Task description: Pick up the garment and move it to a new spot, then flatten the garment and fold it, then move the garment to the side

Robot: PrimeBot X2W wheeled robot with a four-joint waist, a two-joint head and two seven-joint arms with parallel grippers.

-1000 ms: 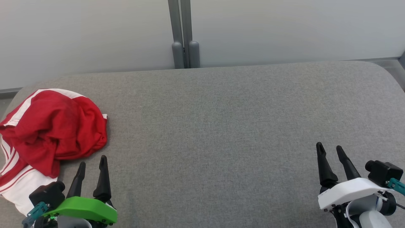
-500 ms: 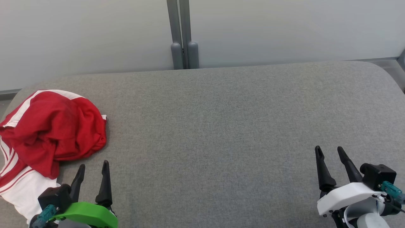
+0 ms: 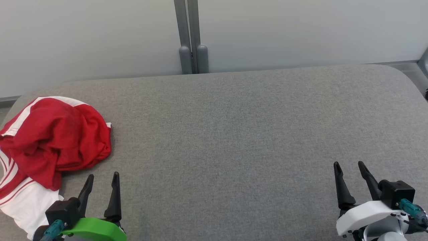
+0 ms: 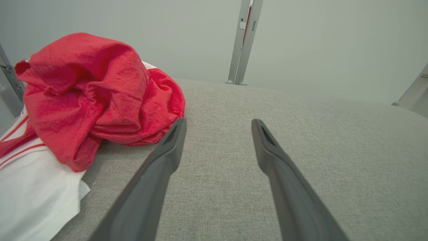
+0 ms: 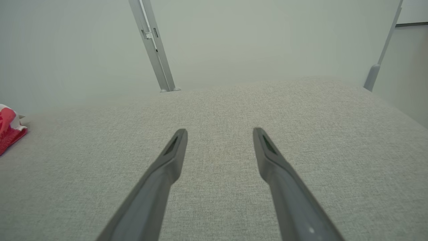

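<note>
- Both my left fingers (image 3: 114, 194) and my right fingers (image 3: 341, 184) gape wide, empty.
- One crumpled red-and-white cloth garment (image 3: 57, 134) lies at the grey fabric worktop's (image 3: 234, 134) left end, just beside my left fingers.
- Pinching only one loose fold may drag its trailing white part off the edge.

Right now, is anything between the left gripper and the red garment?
Nothing visible does. The open left gripper points at bare grey cushion, and the crumpled garment lies just ahead to its left.

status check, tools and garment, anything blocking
Both open, empty: left tool just short of garment, right tool over grey surface. Garment crumpled far left, untouched. Nothing between it and left tool.
</note>
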